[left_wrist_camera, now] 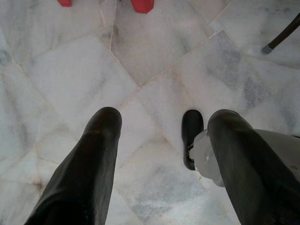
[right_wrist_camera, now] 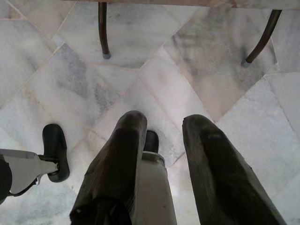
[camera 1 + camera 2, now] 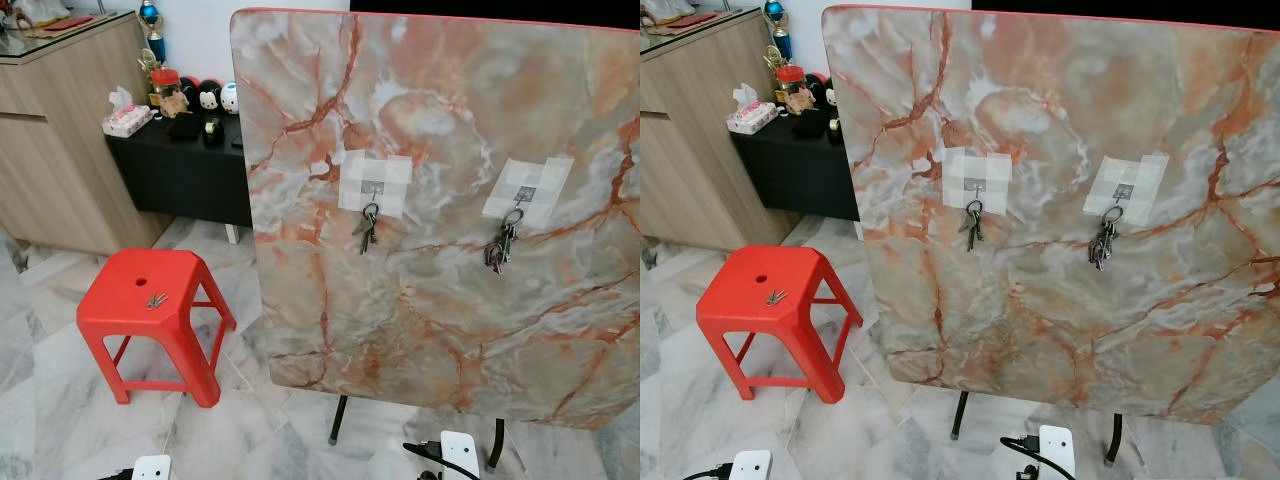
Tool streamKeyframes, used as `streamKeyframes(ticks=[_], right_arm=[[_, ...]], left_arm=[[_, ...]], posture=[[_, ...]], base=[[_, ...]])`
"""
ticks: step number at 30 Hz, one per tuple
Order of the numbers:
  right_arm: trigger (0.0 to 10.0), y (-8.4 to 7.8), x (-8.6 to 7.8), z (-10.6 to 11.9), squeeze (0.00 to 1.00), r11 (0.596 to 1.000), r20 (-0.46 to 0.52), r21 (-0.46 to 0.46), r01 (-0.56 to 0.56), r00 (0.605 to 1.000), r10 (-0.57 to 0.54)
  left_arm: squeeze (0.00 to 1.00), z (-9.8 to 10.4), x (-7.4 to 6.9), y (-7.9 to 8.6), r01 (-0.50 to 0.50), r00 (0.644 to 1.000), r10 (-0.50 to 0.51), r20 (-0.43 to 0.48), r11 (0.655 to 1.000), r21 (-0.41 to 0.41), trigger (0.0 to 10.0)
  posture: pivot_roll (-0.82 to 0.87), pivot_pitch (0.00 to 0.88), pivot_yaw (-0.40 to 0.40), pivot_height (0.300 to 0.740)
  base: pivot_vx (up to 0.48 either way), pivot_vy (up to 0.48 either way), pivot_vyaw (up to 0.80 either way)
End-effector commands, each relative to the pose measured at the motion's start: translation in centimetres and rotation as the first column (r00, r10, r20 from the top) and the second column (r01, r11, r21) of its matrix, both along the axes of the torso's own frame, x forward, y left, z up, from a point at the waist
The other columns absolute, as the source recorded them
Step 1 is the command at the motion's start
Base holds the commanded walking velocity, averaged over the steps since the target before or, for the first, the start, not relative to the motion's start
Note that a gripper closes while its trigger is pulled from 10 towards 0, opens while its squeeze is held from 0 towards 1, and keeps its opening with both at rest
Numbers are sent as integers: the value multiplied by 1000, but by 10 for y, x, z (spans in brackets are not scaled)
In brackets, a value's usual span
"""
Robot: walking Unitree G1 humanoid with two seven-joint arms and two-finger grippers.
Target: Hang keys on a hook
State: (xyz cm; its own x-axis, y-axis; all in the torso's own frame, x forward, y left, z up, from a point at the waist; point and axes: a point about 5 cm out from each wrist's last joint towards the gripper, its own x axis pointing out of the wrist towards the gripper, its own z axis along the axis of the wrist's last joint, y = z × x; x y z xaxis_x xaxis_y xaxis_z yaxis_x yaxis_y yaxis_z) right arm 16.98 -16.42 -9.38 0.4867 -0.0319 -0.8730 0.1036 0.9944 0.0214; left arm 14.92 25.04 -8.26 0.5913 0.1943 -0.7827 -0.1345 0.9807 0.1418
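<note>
Loose keys (image 3: pixel 156 300) lie on the red stool (image 3: pixel 120 318), at eight o'clock from the upright marble board (image 3: pixel 450 200).
Both hooks, left hook (image 3: pixel 372 190) and right hook (image 3: pixel 519 200), carry key bunches. Left claw (image 1: pixel 161 136) and right claw (image 2: pixel 164 131) hang spread over the floor.

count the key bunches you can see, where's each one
3. One bunch hangs on the left hook of the upright marble board, a second bunch hangs on the right hook, and a third bunch lies on the red stool.
</note>
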Motion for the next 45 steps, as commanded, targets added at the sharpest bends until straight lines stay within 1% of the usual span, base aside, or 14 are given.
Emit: streamKeyframes(ticks=[1,9,20,45], right_arm=[[10000,-1,2,1,0,1000,9,-6,-4,1000,4],[10000,0,3,1,0,1000,12,-3,-3,1000,3],[10000,0,0,0,0,1000,4,-4,-3,1000,3],[10000,2,3,1,0,999,9,-14,-36,999,36]], left_arm=[[0,-3,-6,-2,19,999,-19,-33,1000,-2,10000],[0,-3,-6,-1,23,999,-23,-41,1000,-7,10000],[0,-3,-6,-1,23,999,-23,-40,1000,-9,10000],[0,-3,-6,-1,15,999,-16,-37,1000,-17,10000]], posture=[[183,0,-44,740],[181,0,-41,740],[182,0,-41,740],[180,0,-45,740]], base=[[0,0,0],[0,0,0],[0,0,0],[0,327,0]])
